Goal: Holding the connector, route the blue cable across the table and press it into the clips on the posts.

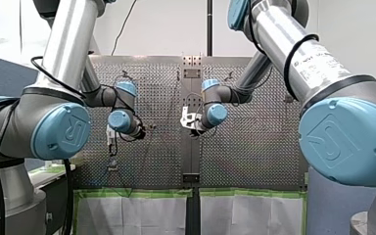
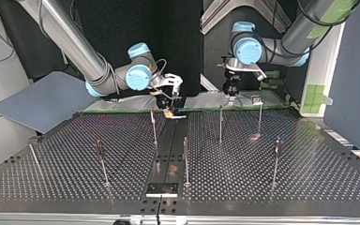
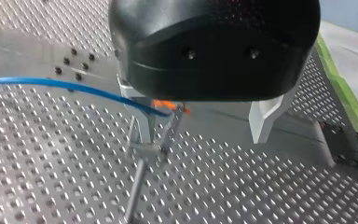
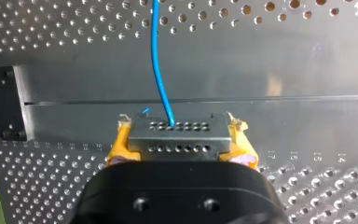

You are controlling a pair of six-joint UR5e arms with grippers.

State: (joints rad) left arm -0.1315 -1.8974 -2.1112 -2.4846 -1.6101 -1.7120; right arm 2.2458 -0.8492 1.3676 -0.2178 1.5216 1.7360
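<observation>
Connector (image 4: 178, 133) in right hand (image 4: 179, 143), clearest fr. wrist view

perforated table (image 2: 281, 183) with upright posts (image 2: 186, 161)

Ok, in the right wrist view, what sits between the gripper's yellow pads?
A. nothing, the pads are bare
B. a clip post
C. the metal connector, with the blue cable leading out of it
C: the connector is clamped between the yellow pads of my right gripper, and the blue cable runs out of one of its holes.
</observation>
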